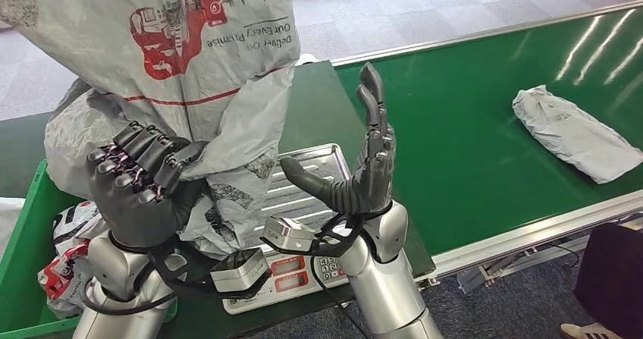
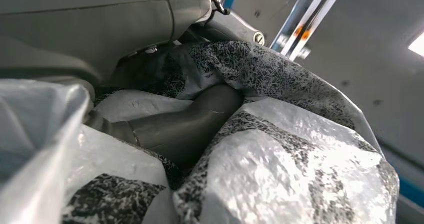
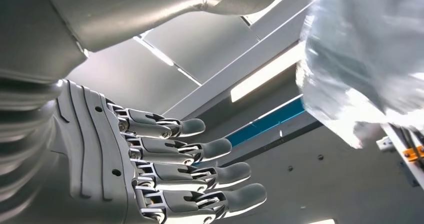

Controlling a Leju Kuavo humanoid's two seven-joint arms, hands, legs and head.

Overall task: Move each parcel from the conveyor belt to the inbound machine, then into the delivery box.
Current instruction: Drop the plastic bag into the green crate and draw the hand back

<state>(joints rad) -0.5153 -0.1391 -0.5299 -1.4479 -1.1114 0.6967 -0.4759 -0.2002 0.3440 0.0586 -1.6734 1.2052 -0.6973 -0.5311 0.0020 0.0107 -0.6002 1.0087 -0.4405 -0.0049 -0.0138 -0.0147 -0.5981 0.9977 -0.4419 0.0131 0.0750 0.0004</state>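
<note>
My left hand (image 1: 140, 180) grips a big grey plastic parcel (image 1: 174, 58) with red print, held up high above the scale and the green box. In the left wrist view the crumpled parcel (image 2: 280, 159) wraps around my thumb (image 2: 185, 124). My right hand (image 1: 364, 164) stands upright over the scale with its fingers straight and spread, holding nothing; the right wrist view shows those fingers (image 3: 200, 159) apart, with an edge of the parcel (image 3: 365, 58) beyond them. A second grey parcel (image 1: 572, 130) lies on the green conveyor belt (image 1: 470, 142) at the right.
A metal weighing scale (image 1: 303, 195) with a keypad sits on the dark table under my hands. The green delivery box (image 1: 23, 233) at lower left holds several bagged parcels (image 1: 68, 255). A person's shoe (image 1: 591, 330) shows at the bottom right.
</note>
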